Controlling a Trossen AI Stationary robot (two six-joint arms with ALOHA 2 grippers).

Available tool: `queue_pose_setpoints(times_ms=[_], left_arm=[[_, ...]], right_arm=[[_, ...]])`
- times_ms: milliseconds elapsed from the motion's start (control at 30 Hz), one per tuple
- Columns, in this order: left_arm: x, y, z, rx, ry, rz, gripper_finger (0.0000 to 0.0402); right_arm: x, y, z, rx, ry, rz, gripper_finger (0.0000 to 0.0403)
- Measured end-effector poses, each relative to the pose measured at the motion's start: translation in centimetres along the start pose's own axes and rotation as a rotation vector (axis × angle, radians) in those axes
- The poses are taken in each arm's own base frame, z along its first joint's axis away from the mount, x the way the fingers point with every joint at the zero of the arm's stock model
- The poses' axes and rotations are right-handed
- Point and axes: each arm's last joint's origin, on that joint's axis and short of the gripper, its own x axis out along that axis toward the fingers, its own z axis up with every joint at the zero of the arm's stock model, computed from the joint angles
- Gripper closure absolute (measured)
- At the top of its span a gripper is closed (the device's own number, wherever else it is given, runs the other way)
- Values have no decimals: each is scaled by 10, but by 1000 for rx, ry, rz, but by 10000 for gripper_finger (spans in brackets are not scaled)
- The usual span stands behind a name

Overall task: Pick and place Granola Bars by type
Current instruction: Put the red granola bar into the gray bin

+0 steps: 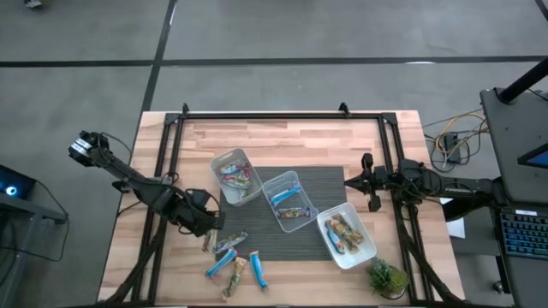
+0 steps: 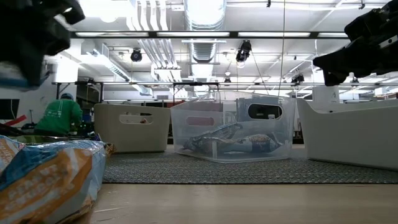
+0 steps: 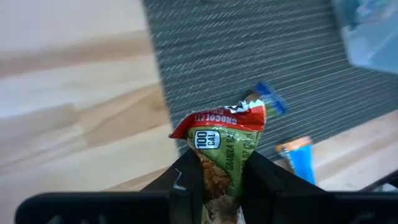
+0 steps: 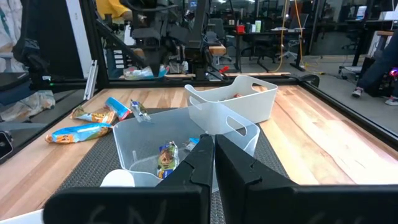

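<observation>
Holding a red-and-green granola bar (image 3: pixel 219 163) pinched in the left gripper (image 1: pixel 208 224), just beside the dark mat (image 1: pixel 321 184), I should carry it to the nearby tub of red-and-green bars. The right gripper (image 1: pixel 366 181), pressed together, waits near that mat's other edge.

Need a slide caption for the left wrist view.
Left end effector clamped on a red-and-green granola bar above the wood table beside the grey mat.

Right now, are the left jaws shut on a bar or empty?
Shut on a bar. In the left wrist view the left gripper clamps a red-and-green granola bar between both fingers, lifted above the table.
</observation>
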Motion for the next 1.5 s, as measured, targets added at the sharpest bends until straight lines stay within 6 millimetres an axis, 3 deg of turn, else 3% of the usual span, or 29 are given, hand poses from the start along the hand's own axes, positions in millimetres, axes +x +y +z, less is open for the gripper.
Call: queue_pose_setpoints(times_ms=[333,933,1233,1500], left_arm=[[-18,-23,20,116,-49,-55,342],[-49,-55,74,368,-184,-44,342],[-55,-70,99,500,-183,13,342],[-48,-78,116,609,-145,91,342]], right_arm=[[0,0,0,0,0,0,394],[0,0,0,0,0,0,394],[0,0,0,0,0,0,394],[0,0,0,0,0,0,394]])
